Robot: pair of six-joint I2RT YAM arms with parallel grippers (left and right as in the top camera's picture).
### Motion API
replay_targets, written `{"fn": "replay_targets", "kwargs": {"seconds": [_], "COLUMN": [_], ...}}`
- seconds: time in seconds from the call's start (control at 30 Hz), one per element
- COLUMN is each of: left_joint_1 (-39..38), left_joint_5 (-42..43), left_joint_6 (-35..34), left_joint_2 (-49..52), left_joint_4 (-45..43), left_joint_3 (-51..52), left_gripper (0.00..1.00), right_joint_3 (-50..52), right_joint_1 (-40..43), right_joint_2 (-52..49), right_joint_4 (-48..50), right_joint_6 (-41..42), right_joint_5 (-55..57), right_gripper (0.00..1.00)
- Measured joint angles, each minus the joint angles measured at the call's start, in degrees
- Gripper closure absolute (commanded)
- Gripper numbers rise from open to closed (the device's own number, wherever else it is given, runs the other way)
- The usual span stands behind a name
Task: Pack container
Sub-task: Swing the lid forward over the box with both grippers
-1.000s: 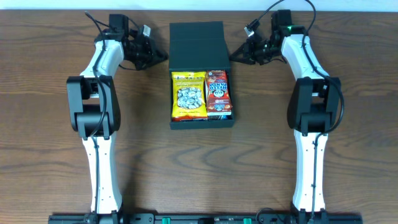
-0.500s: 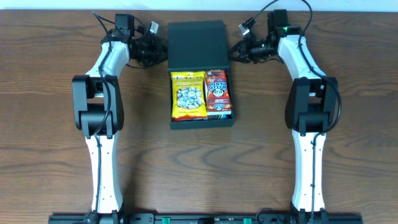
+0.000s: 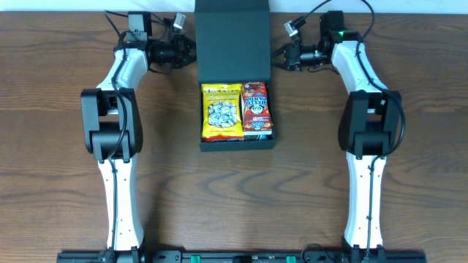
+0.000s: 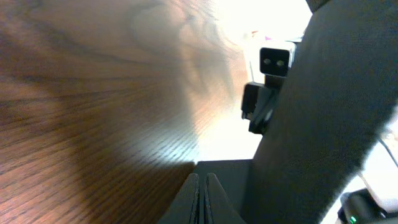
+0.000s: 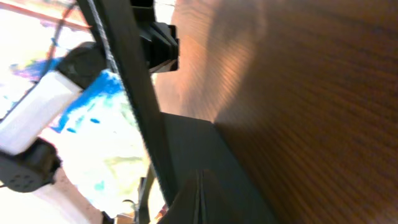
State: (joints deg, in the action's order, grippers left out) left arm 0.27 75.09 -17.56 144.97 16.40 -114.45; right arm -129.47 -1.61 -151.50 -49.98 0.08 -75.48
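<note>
Overhead view, nearest first: the container [image 3: 238, 144] sits in the middle of the desk [image 3: 58, 183], between the two arms. It is a dark box, and it is open. Inside it, a yellow snack bag [image 3: 221, 111] lies on the left and a red snack bag [image 3: 256, 109] lies on the right, side by side. Farther back, the lid [image 3: 232, 36] stands up from the far end of the box. The left tool [image 3: 191, 52] is pressed together, holding nothing, right beside the lid's left edge. The right tool [image 3: 277, 56] is pressed together too, just beside the lid's right edge. You cannot tell if either one touches the lid.
</note>
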Motion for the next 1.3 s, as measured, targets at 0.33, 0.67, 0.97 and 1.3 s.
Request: {"fn": "replay_targets", "kwargs": {"seconds": [0.33, 0.67, 0.97, 1.3], "left_joint_1": [0.1, -1.9, -5.2, -5.7], "left_joint_5": [4.2, 5.8, 9.8, 13.8], "left_joint_6": [0.0, 0.0, 1.1, 1.4], "left_joint_2": [-2.1, -6.9, -9.5, -9.5], "left_joint_4": [-1.9, -1.6, -1.6, -2.7], "left_joint_3": [0.0, 0.0, 0.0, 0.0], "left_gripper": [0.94, 0.94, 0.94, 0.95], "right_joint_3": [0.0, 0.0, 0.0, -0.4], "right_joint_1": [0.7, 0.7, 0.6, 0.6], "right_joint_2": [0.0, 3.7, 9.0, 9.2], "right_joint_4": [0.2, -0.9, -6.3, -27.2], "right_joint_6": [-1.4, -1.9, -3.8, -15.5], "right_joint_5": [-7.3, -10.4, -11.0, -3.2], "right_gripper": [0.99, 0.99, 0.99, 0.99]}}
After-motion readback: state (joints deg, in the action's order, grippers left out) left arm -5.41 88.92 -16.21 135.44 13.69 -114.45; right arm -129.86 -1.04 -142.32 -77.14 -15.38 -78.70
